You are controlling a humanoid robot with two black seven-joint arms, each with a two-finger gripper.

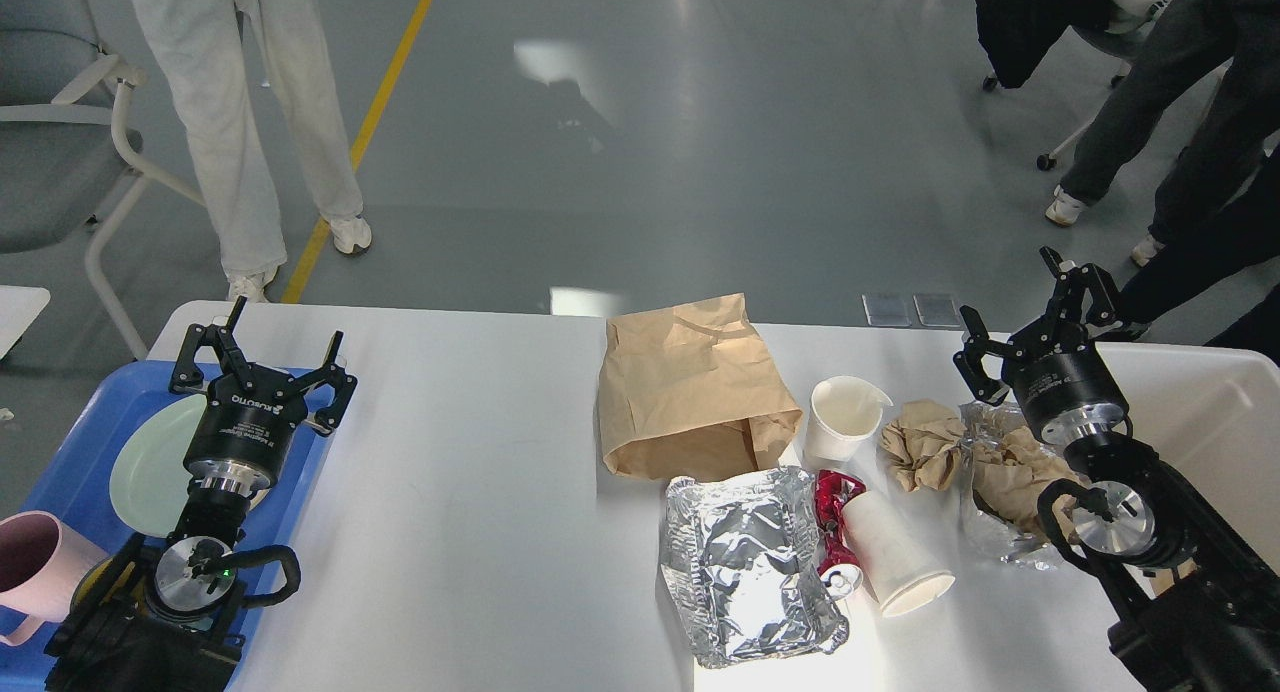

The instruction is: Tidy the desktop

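Observation:
The white desktop (460, 472) spans the view. On it lie a brown paper bag (690, 387), a crumpled foil sheet (745, 562), an upright white paper cup (840, 417), a tipped white paper cup (895, 557), a crushed red can (835, 502), crumpled brown paper (920, 442) and a foil tray with brown paper (1005, 482). My left gripper (262, 357) is open and empty above the blue tray (70, 472). My right gripper (1035, 312) is open and empty above the foil tray with paper.
The blue tray at the left edge holds a pale green plate (150, 472) and a pink mug (40, 562). A white bin (1210, 412) stands at the right. People and chairs stand on the floor beyond the table.

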